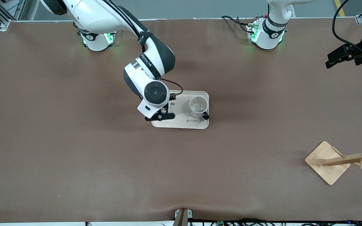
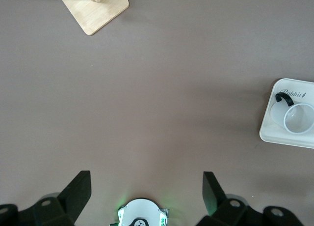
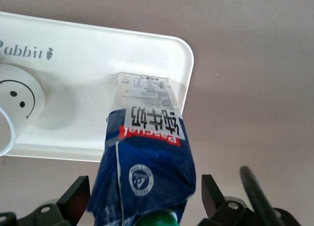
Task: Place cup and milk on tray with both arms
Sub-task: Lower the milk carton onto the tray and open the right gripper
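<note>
The cream tray [image 1: 181,124] lies mid-table. On it stands the white cup [image 1: 198,105], at the end toward the left arm, with its black handle pointing diagonally out toward that end and the front camera. In the right wrist view the blue milk [image 3: 147,152] stands upright on the tray [image 3: 98,49] beside the smiley cup [image 3: 12,113]. My right gripper [image 3: 147,196] is open around the carton's top, its fingers [image 3: 76,196] a sliver clear of the sides. In the front view that gripper [image 1: 160,116] hides the milk. My left gripper [image 2: 147,191] waits open and empty, high above the left arm's end of the table [image 1: 335,59].
A wooden mug stand [image 1: 327,163] with a square base and pegs lies toward the left arm's end, nearer to the front camera than the tray. Its base [image 2: 93,10] also shows in the left wrist view. Brown tabletop surrounds the tray [image 2: 274,132].
</note>
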